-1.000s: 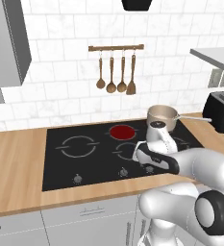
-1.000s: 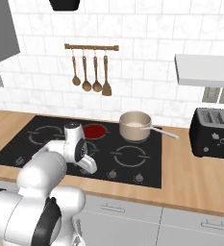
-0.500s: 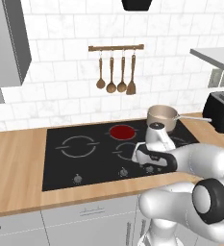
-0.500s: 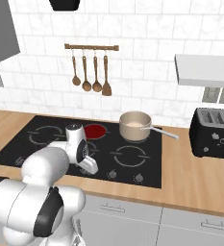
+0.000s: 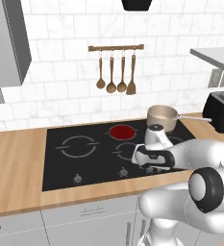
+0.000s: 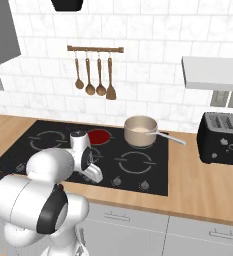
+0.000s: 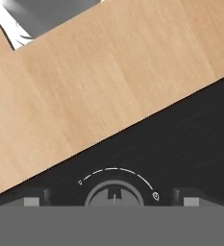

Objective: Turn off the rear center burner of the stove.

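Left base view: wooden counter point(image 5: 17, 163), white tile wall, utensil rail point(image 5: 116, 47), toaster point(image 5: 221, 111); black stove point(image 5: 84, 161) with rear center burner point(image 5: 122, 131) glowing solid red, behind the gripper point(image 5: 141, 158), saucepan point(image 5: 162, 116) beside it. Right base view: gripper point(image 6: 95, 175) low over the stove's front knob row, red burner just beyond. Hand view: fingertips point(image 7: 35, 198) spread wide either side of a round knob point(image 7: 114, 194), not gripping it; wood counter beyond the stove edge.
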Motion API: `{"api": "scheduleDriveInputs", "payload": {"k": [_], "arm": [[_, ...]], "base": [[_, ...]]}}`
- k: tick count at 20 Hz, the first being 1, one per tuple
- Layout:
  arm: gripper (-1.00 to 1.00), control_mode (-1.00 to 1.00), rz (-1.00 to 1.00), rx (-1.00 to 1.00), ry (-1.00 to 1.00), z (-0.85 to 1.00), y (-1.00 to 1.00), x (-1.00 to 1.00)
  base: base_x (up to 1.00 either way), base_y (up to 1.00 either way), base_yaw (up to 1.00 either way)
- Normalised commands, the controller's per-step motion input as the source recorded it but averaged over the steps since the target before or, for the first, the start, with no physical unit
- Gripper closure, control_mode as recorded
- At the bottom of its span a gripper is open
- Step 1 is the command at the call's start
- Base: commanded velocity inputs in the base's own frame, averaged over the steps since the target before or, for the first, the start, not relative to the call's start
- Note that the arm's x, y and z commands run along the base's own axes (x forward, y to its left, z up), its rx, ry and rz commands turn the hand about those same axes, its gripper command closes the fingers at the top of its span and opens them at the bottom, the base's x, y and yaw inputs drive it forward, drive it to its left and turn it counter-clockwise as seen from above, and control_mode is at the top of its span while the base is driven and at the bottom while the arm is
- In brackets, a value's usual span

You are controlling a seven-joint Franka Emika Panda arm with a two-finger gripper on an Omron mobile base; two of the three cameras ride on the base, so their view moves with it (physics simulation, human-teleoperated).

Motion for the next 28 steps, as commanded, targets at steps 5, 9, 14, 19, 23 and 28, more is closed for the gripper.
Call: {"api": "scheduleDriveInputs", "payload": {"k": [5, 9, 14, 19, 23, 28], "arm": [[1.00, -1.00, 0.00, 0.00, 0.00, -0.22, 0.01, 0.00], [1.00, -1.00, 0.00, 0.00, 0.00, -0.18, 0.02, 0.00], [1.00, -1.00, 0.00, 0.00, 0.00, -0.09, 0.10, 0.00], [1.00, -1.00, 0.00, 0.00, 0.00, -0.06, 0.02, -0.07], [1.00, -1.00, -0.01, 0.01, -0.06, -0.07, -0.08, -0.28], [1.00, -1.00, -0.07, 0.03, -0.05, -0.10, -0.15, -0.23]], "base": [[0.00, 0.00, 0.00], [0.00, 0.00, 0.00], [0.00, 0.00, 0.00], [0.00, 0.00, 0.00], [0.00, 0.00, 0.00], [0.00, 0.00, 0.00]]}}
